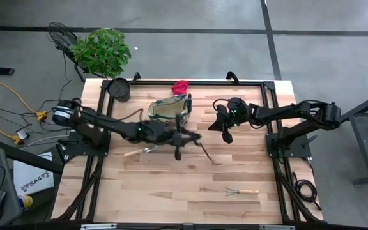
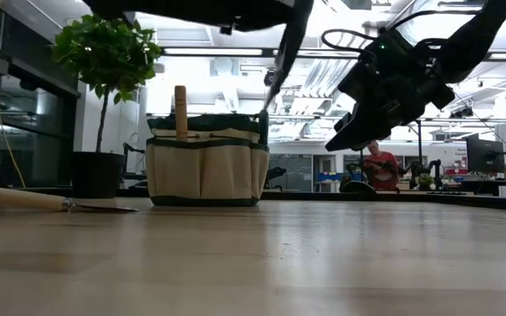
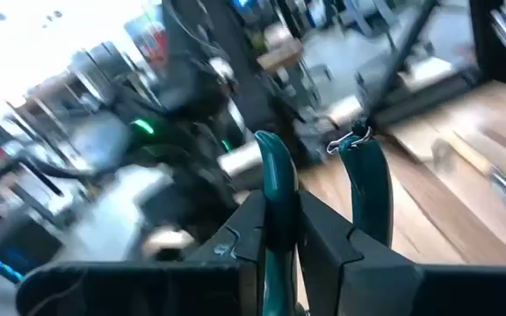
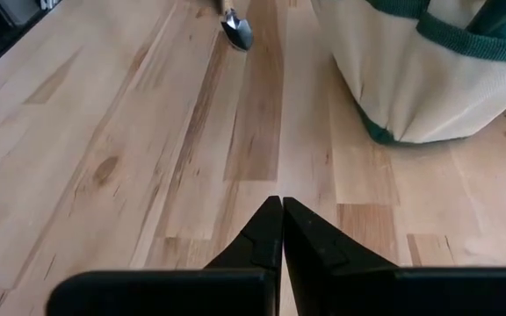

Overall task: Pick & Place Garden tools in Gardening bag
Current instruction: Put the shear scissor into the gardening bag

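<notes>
The tan gardening bag [image 1: 170, 107] with green trim stands at the table's far middle; a wooden handle [image 2: 181, 110] sticks up out of its mouth. My left gripper [image 1: 179, 142] hovers just near of the bag, shut on the green-handled pruners [image 3: 275, 171]. My right gripper [image 1: 226, 133] hangs shut and empty to the bag's right, above the table. The trowel [image 1: 139, 151] lies flat under my left arm. The mini rake [image 1: 241, 190] lies near the front right. A red glove [image 1: 181, 85] lies behind the bag. My left gripper pinches one green handle of the pruners [image 3: 279, 230] between its two fingers, which lie roughly level. The other handle [image 3: 369, 180] stands outside one finger [image 3: 334, 241]. Both handle ends, one with a loose metal clasp [image 3: 350, 140], reach out past the fingertips. The pruners hang clear of the table.
A black pot [image 1: 119, 89] stands at the far left corner, a leafy plant [image 1: 102, 51] growing in it. Bare wood spreads across the table's near half [image 1: 171, 198]. A person [image 2: 378, 167] sits in the room beyond the table.
</notes>
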You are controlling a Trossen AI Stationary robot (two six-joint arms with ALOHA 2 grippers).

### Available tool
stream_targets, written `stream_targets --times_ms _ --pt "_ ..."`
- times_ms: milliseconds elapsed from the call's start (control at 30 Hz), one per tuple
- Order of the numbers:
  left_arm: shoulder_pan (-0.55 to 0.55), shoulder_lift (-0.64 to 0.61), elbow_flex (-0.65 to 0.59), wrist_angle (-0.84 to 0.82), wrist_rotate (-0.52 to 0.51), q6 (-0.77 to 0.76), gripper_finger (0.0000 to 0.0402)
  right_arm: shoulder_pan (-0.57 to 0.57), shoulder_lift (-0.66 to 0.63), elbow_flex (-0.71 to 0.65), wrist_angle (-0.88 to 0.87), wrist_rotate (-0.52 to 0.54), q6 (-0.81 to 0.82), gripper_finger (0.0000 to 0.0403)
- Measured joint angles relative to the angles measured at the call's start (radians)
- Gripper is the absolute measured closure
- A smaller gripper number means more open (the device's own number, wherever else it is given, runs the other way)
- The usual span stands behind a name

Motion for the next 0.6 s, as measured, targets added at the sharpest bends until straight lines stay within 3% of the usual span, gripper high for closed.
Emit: stream_targets --times_ms 367,600 --pt "0.026 -0.34 -0.225 0.045 -0.035 0.068 0.0366 0.0 0.01 0.0 -0.01 0.034 0.004 0.0399" --pt "0.026 -0.517 -0.448 0.137 -0.16 0.038 0.0366 0.001 0.01 0.0 -0.004 0.052 0.028 0.0399"
